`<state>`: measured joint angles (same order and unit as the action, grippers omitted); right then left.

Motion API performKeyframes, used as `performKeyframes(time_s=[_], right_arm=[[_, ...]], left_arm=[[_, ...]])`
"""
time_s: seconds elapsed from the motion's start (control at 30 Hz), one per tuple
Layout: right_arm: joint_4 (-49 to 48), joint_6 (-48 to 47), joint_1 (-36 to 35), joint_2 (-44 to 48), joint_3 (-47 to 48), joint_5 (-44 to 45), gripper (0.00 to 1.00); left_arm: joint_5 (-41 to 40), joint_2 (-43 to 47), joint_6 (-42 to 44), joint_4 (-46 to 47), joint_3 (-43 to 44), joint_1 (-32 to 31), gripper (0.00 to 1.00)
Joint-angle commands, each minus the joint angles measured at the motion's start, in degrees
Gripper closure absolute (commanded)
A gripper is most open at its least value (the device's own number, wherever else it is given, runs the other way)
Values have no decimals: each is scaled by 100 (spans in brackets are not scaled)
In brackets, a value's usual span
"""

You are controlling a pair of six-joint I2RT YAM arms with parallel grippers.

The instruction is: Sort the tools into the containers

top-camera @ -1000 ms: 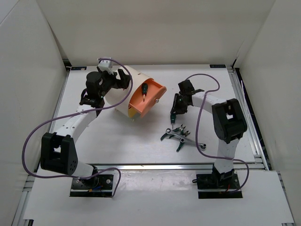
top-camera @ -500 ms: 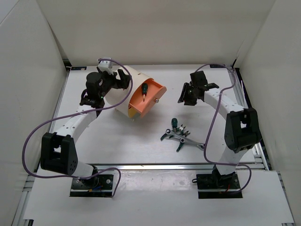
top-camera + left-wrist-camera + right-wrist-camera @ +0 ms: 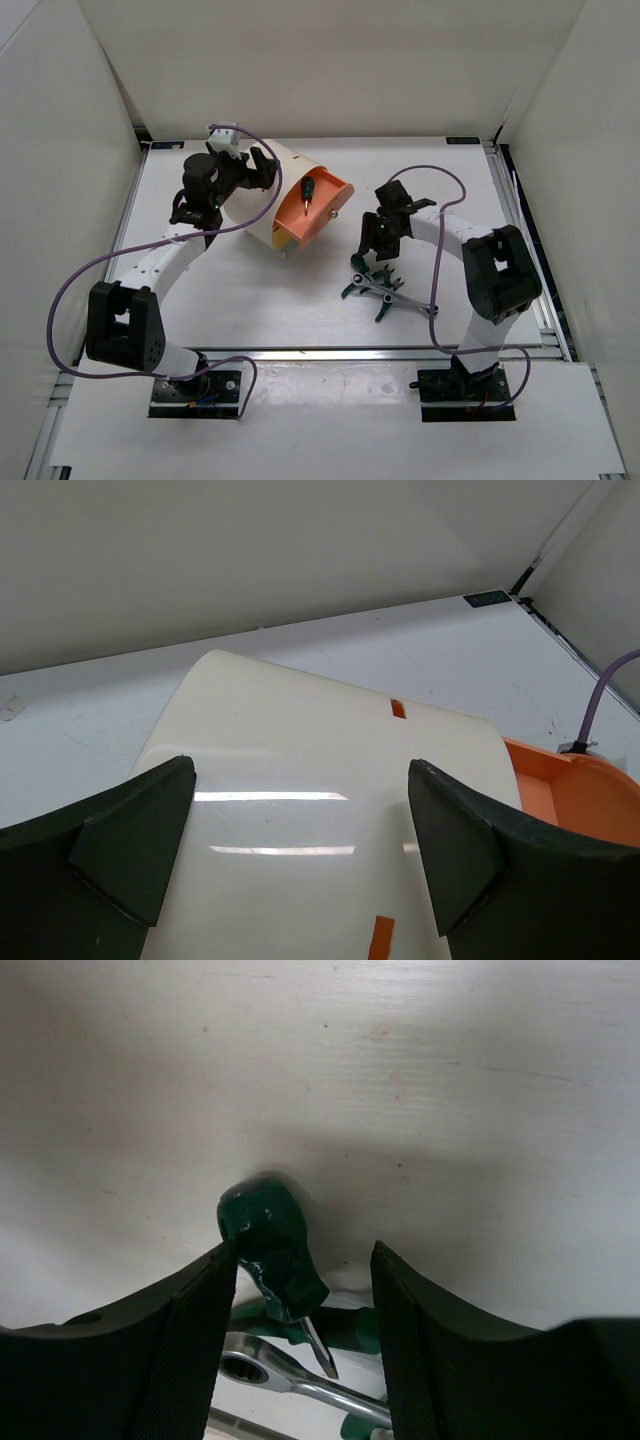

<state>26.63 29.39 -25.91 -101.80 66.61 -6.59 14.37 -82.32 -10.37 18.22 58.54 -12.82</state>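
Note:
The cream drum cabinet (image 3: 262, 195) lies on its side, its peach-orange drawer (image 3: 318, 215) turned toward the right arm. A small green-handled screwdriver (image 3: 307, 189) rests in that drawer. The drawer is open. My left gripper (image 3: 238, 170) is open, its fingers (image 3: 130, 840) straddling the drum's curved wall (image 3: 320, 750). My right gripper (image 3: 368, 245) is open and low over the tool pile. A stubby green round-headed screwdriver (image 3: 268, 1245) stands between its fingers against the left pad (image 3: 195, 1330). The silver ratchet wrench (image 3: 290, 1375) and green-handled pliers (image 3: 362, 288) lie just beyond.
White walls enclose the table on three sides. A metal rail (image 3: 350, 352) runs along the near edge. Purple cables (image 3: 440, 250) loop off both arms. The wrench handle (image 3: 412, 303) and a cutter (image 3: 385, 307) extend toward the front right.
My right gripper left the stubby green piece on the table, swung back and to the right, then came back down over it. The left arm and drum have not moved.

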Motion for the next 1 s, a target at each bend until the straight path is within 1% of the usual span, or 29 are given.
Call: performKeyframes(time_s=[0.0, 0.03, 0.07, 0.13, 0.17, 0.27, 0.37, 0.53, 0.77, 0.87, 0.93, 0.97], right_arm=[[-159, -91, -81, -103, 10, 70, 41], [-202, -91, -133, -121, -7, 70, 42], [-202, -91, -107, -191, -8, 53, 46], [-237, -108, -151, -226, -51, 26, 50], [-272, -91, -151, -252, -69, -26, 55], [-343, -91, -151, -297, -148, -140, 61], [-413, -91, -204, -262, -262, -176, 60], [-501, -100, -239, -331, -333, -264, 61], [-483, -74, -274, -542, -403, -281, 51], [-484, -74, -291, -595, -412, -299, 51], [-519, -56, -257, -578, -438, -299, 60], [-501, -21, -257, -543, -473, -247, 68]], left_arm=[[-31, -30, -114, -811, -229, 7, 1], [-31, -47, -114, -811, -221, 7, 1], [-31, -64, -114, -811, -229, -1, 1], [-31, -64, -114, -811, -221, 8, 1], [-31, -64, -114, -811, -229, 7, 1], [-31, -64, -114, -811, -229, 7, 1], [-31, -82, -114, -811, -247, 25, 1], [-31, -99, -123, -794, -256, 7, 1], [-66, -12, -123, -785, -291, 7, 1], [-49, 6, -132, -767, -326, 7, 1], [-22, 6, -123, -758, -344, 7, 1], [-66, 23, -123, -767, -344, 16, 1]])
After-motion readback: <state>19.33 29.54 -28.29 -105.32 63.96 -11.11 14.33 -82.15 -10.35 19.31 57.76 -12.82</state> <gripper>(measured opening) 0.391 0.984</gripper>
